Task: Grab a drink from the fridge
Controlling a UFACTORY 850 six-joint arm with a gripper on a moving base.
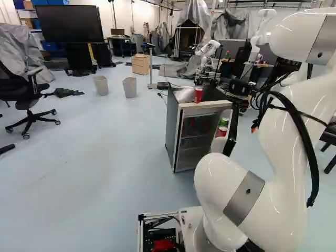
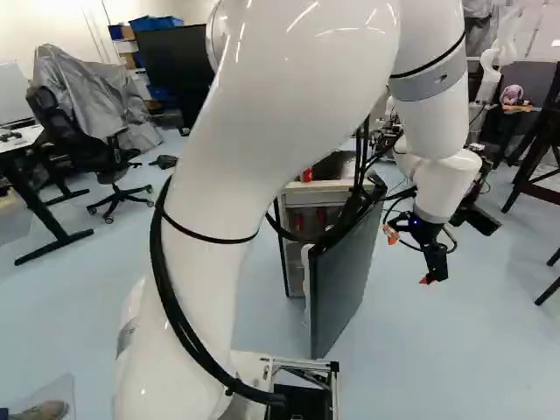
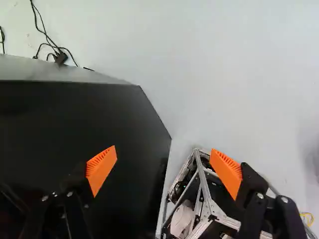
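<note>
The gripper [image 2: 409,257] hangs beyond the outer side of the fridge's open door [image 2: 346,284], its jaws released, fingers wide apart. A red can [image 1: 198,94] stands on top of the fridge [image 1: 171,126]; more cans, green [image 1: 224,122] above red [image 1: 221,132], show at the door's inner side.

Pale blue-grey floor [image 1: 94,173], glossy with soft light patches. White wall [image 1: 139,16] behind. Left base view: wide black screen [image 1: 69,23] near floor's far edge, at left; blue boxes [image 1: 51,2] behind it. Black office chair [image 1: 13,89] in front of grey sheeting [image 1: 21,47]. Two pale waste bins [image 1: 130,87], apart; wooden drawer cabinet [image 1: 140,64] just beyond. Right base view: white-topped, black-legged desk [image 2: 22,138] at left.
</note>
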